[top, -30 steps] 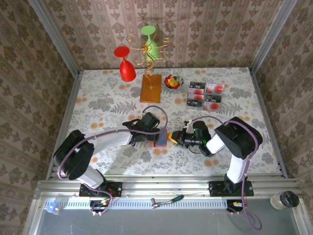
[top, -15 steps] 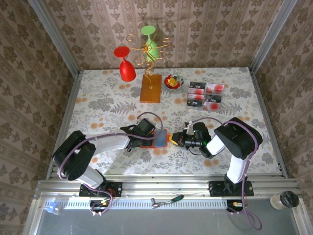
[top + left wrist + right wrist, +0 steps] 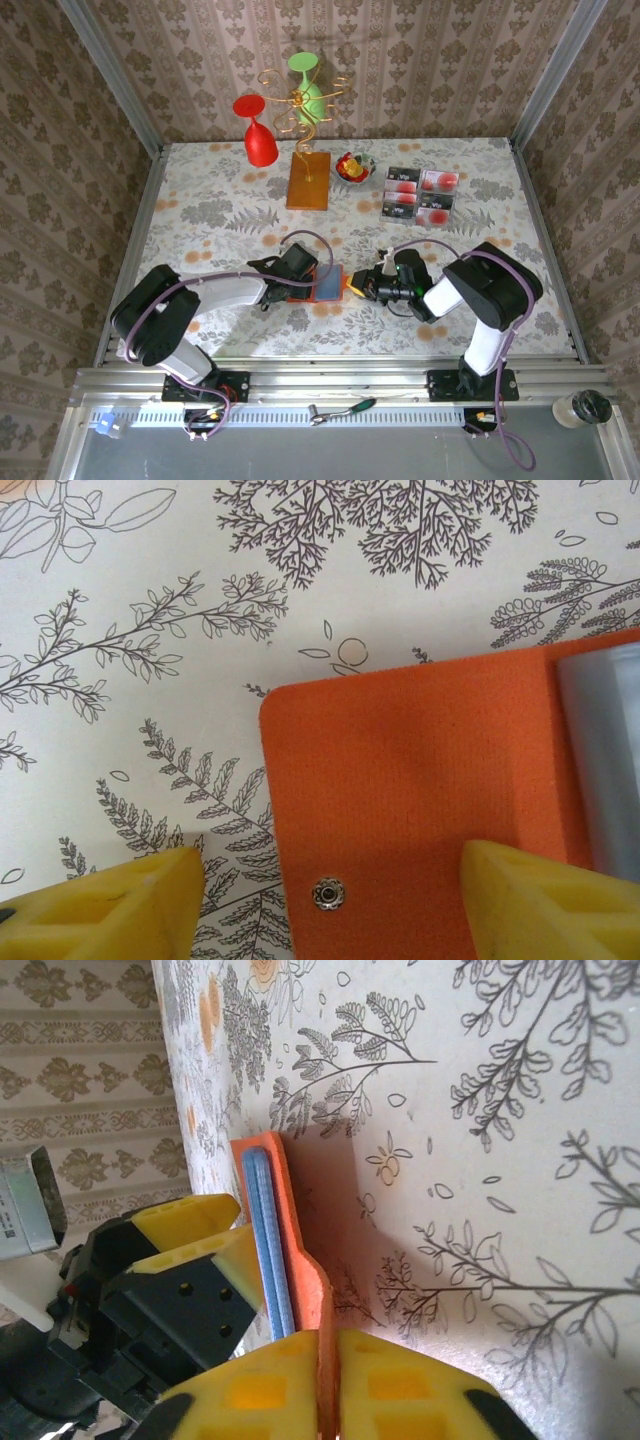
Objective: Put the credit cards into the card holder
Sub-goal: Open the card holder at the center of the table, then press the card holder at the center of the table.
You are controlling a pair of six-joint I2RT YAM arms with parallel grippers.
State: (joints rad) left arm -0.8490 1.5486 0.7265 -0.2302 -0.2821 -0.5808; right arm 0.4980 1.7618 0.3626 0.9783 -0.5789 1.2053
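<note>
Folded open since a second earlier, holder [image 3: 325, 285] lay flat between the grippers: left gripper [image 3: 325, 905] straddled its flap, jaws wide, likely pinning it; right gripper [image 3: 352, 283] pinched its edge. Cards [image 3: 420, 195] waited well behind.

We had a robot lab test cell here: two arms [image 3: 220, 290] bolted to an aluminium rail [image 3: 300, 382], a floral-print table [image 3: 200, 210] boxed in by wallpapered panels [image 3: 60, 160], a staged wire stand [image 3: 307, 170] with goblets [image 3: 259, 142] at the back.
</note>
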